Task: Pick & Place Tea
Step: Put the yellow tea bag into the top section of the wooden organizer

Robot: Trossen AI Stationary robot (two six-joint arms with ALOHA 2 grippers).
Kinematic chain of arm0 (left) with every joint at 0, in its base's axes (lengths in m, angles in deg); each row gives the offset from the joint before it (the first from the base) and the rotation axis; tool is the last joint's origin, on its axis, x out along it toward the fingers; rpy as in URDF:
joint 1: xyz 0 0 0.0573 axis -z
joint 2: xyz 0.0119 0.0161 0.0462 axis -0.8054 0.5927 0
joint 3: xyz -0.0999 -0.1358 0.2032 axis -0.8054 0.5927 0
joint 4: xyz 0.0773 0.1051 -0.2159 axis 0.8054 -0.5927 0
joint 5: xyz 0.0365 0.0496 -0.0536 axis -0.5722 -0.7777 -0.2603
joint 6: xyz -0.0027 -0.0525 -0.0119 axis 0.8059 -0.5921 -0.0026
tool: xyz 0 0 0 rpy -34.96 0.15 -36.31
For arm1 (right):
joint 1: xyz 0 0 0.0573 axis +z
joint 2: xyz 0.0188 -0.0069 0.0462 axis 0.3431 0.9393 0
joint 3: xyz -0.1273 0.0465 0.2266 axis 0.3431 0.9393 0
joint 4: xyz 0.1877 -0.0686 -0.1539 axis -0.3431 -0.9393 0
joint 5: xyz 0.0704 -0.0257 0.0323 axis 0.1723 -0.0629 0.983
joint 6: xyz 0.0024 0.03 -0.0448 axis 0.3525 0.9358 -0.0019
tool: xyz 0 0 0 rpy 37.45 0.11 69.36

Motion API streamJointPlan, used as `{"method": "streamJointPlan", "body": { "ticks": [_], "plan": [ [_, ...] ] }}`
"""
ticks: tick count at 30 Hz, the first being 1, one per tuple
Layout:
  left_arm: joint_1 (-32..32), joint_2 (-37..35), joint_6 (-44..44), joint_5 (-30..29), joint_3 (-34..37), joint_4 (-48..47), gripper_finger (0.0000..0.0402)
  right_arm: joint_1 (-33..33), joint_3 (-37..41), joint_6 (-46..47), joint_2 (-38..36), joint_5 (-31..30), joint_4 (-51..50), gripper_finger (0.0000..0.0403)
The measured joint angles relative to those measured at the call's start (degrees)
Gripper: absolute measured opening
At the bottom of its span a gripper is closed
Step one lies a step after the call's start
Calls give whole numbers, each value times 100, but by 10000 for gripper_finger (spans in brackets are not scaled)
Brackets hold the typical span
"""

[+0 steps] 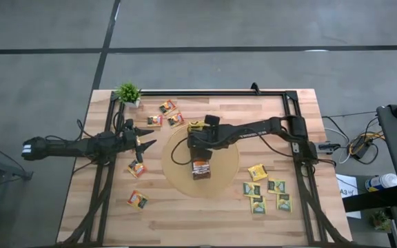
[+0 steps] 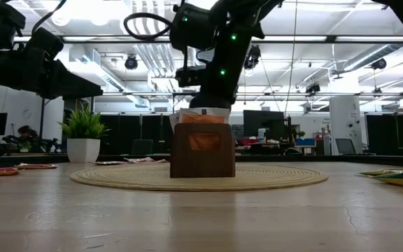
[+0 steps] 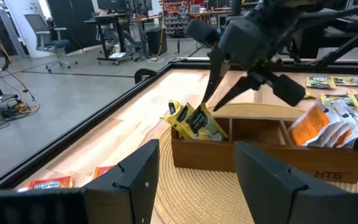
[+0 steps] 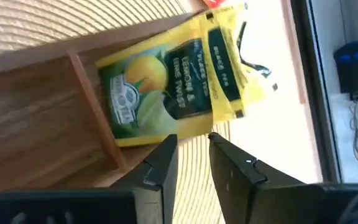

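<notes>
Your right gripper (image 4: 191,155), fingers nearly closed, is at the top of the lemon tea sachet (image 4: 173,81) in the wooden box (image 3: 260,140); next, release it and retreat for another sachet.

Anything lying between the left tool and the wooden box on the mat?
Only bare table, mat rim and a loop of the right arm's cable lie between the left tool and the wooden box, seen from above. The nearest sachet sits beside that line.
</notes>
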Motion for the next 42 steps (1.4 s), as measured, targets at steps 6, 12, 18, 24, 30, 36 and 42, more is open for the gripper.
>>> {"method": "streamJointPlan", "body": {
  "ticks": [6,12,18,24,30,36,42],
  "plan": [
    [0,-2,1,0,1,0,202,102,-2,23,-79,0,-295,77],
    [4,-2,1,0,-1,0,202,282,-4,785,-307,4,-1305,70],
    [2,-2,1,-1,0,0,202,600,28,1542,-671,-1,-1923,69],
    [2,-2,1,0,1,0,202,975,365,1712,-1084,-51,-1880,76],
    [2,-2,1,0,0,0,202,1233,910,2311,-1528,-57,-1884,73],
    [1,-2,1,0,0,0,202,1487,1424,3102,-1906,-27,-1881,66],
    [-2,-2,1,0,0,0,202,1778,1814,3903,-2204,40,-1895,68]
  ]
}}
